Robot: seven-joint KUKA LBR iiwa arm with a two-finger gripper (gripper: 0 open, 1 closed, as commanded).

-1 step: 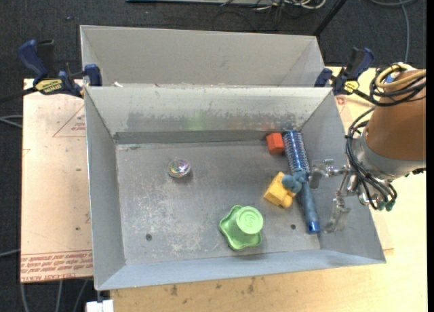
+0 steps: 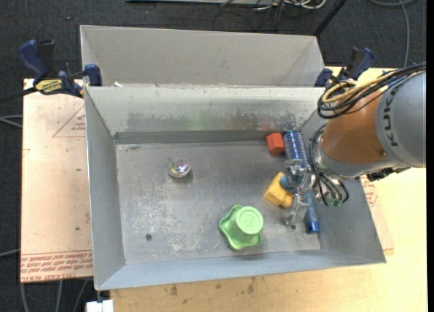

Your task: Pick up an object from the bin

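My gripper (image 2: 302, 220) hangs low over the right part of the bin floor, its two fingertips apart and nothing between them. A yellow block (image 2: 277, 192) lies just left of the fingers, close against the gripper body. A green plastic cup (image 2: 242, 226) stands upside down at the front, left of the fingertips. Behind the gripper, near the back wall, sit an orange-red block (image 2: 274, 143) and a blue ridged piece (image 2: 293, 145) right beside it.
A small shiny round thing (image 2: 179, 167) rests alone on the left half of the floor. The arm with its orange cover and cables leans over the bin's right wall.
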